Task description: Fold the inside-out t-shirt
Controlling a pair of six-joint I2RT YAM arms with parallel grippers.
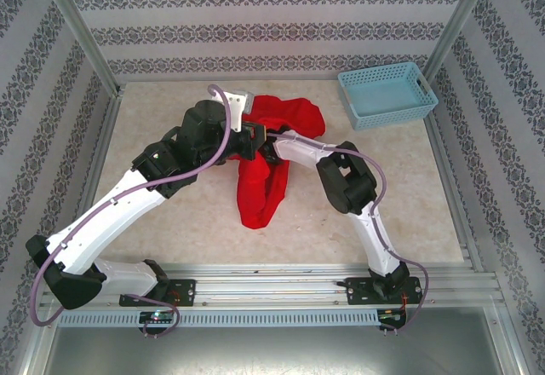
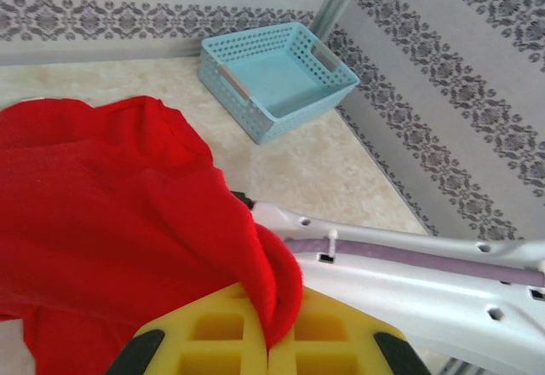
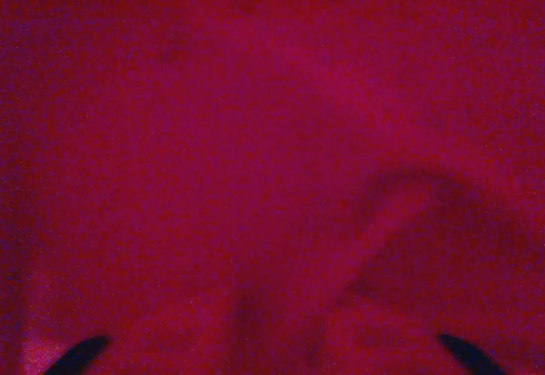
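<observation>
The inside-out t-shirt (image 1: 260, 192) is bright red and bunched in the middle of the table, one part trailing toward the near edge and another heaped toward the back (image 1: 298, 115). My left gripper (image 2: 274, 311) is shut on a fold of the t-shirt (image 2: 111, 213), which is pinched between its yellow pads. It is held high above my right gripper (image 1: 271, 145). The right gripper's end is buried in the shirt, and red fabric (image 3: 272, 136) presses against its camera, so its jaws are hidden.
A light blue plastic basket (image 1: 387, 94) stands at the back right corner, seen also from the left wrist (image 2: 277, 77). The right arm's white link (image 2: 409, 281) crosses just beyond my left fingers. Patterned walls and metal posts enclose the beige tabletop (image 1: 153, 230).
</observation>
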